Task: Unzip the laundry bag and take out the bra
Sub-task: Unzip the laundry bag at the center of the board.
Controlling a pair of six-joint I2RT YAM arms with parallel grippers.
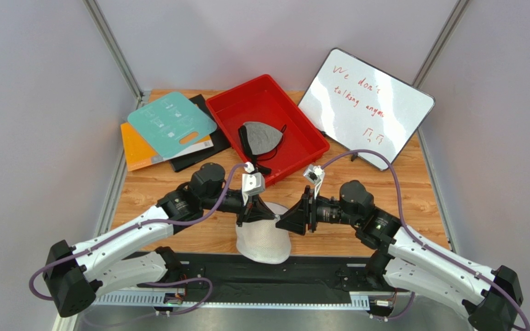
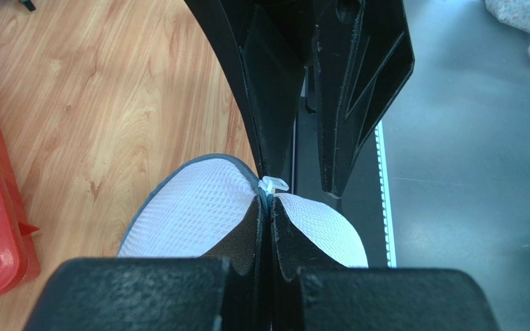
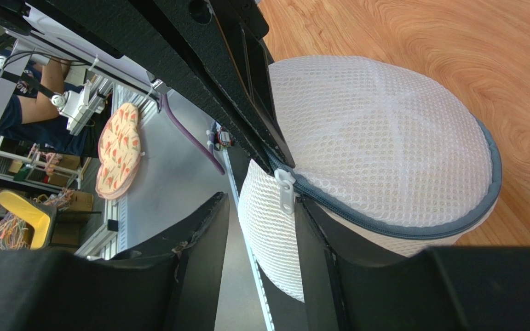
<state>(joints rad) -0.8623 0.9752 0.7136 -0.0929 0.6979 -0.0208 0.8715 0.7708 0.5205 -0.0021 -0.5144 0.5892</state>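
Looking down from the top camera, the laundry bag (image 1: 264, 243) sits at the near edge of the tabletop (image 1: 143, 186), between the two arms. The left tool (image 1: 252, 215) is on its upper rim and the right tool (image 1: 286, 222) is just beside it. A grey bra (image 1: 261, 136) lies well apart in the red tray (image 1: 275, 103) and is not the one wanted. In the left wrist view the left tool (image 2: 270, 207) is pressed together, pinching the bag at its rim right beside the white zipper pull (image 2: 273, 185), while the other arm's fingers reach in toward the pull from the far side. In the right wrist view the right tool (image 3: 261, 203) is spread, with the pull lying between its fingers, close to one of them and not yet gripped. The risk, as I judge it, is that the small, flat pull slips out as the jaws close. They could also catch mesh instead and drag the whole bag. With the bag so near the tabletop's edge, a hard tug could tear it from the left pinch and send it over. The bag itself is a plump, domed pouch of white honeycomb mesh, and its grey zipper band (image 3: 413, 227) is closed all along the visible rim. The beige bra cannot be seen through the mesh.
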